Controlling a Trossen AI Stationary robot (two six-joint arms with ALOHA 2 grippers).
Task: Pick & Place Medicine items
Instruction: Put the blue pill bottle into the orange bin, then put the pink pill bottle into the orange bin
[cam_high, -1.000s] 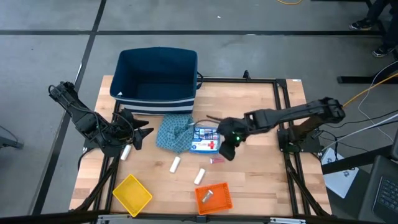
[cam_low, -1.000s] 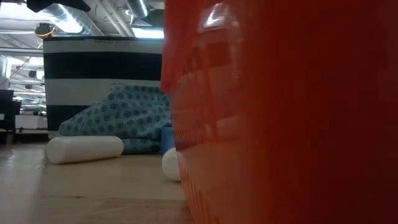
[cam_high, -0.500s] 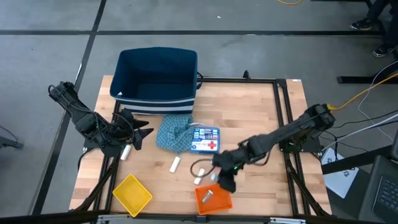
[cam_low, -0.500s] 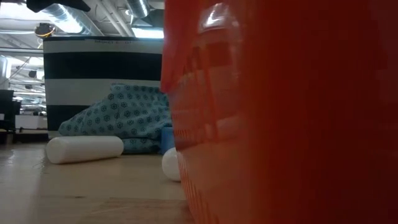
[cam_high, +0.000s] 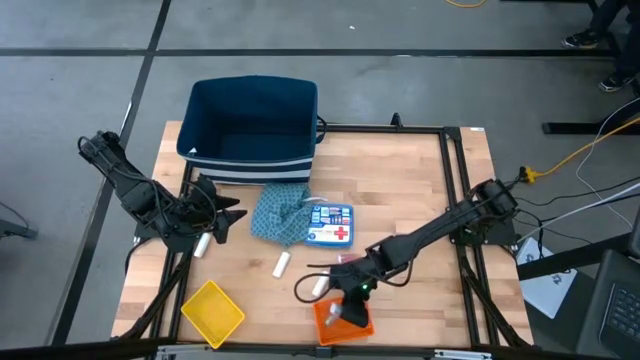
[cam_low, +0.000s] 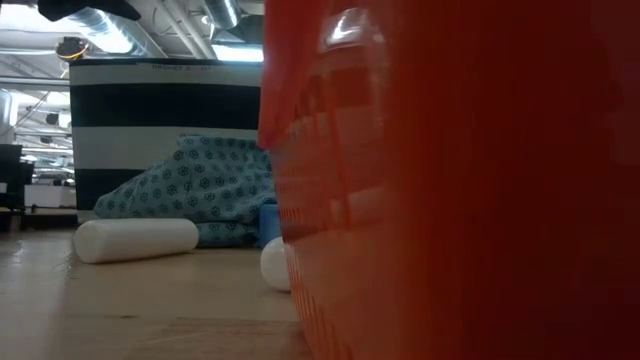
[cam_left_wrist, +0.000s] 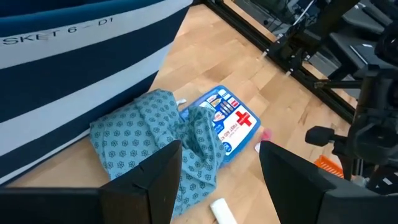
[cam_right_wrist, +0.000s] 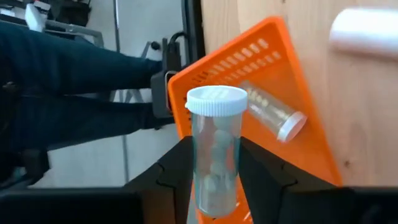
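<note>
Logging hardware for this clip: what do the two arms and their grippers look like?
Both arms are dark, slim and jointed. The left arm carries bundled black cables, and its gripper has two broad, flat, black fingers. The right arm is a long thin black link with a small green light near the wrist; a black cable loops by its gripper, whose fingers are black and angular.

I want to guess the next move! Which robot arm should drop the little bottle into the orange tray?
The right one. Its gripper already holds the bottle over the orange tray, while the left gripper waits open, far across the table.
</note>
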